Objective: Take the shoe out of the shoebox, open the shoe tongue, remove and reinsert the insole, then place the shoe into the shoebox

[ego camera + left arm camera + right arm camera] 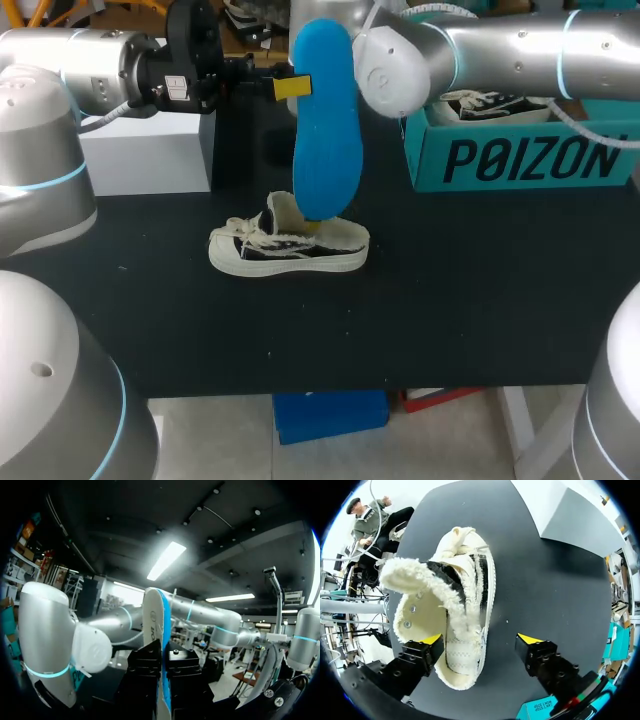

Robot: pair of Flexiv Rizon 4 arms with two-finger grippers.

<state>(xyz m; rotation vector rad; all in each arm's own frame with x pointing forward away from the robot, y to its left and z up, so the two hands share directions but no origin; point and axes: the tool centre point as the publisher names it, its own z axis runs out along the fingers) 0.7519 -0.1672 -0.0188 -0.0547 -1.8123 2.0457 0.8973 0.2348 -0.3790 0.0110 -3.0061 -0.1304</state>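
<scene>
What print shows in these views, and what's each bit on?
shoebox, side wall, head view: one brand word in large dark capitals, clearly legible.
insole, left wrist view: dark print along its white face, seen too edge-on to read.
teal box corner, right wrist view: small dark lettering, too small to read reliably.

Dark lettering [530, 160] on shoebox [424, 150] wall, small print [153, 630] on insole [150, 602]

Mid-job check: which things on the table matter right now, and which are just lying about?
In the job: blue insole held in the left pincer; shoe, with the right pincer open at it; teal shoebox.
Lying about: white box; second shoe inside the shoebox.
</scene>
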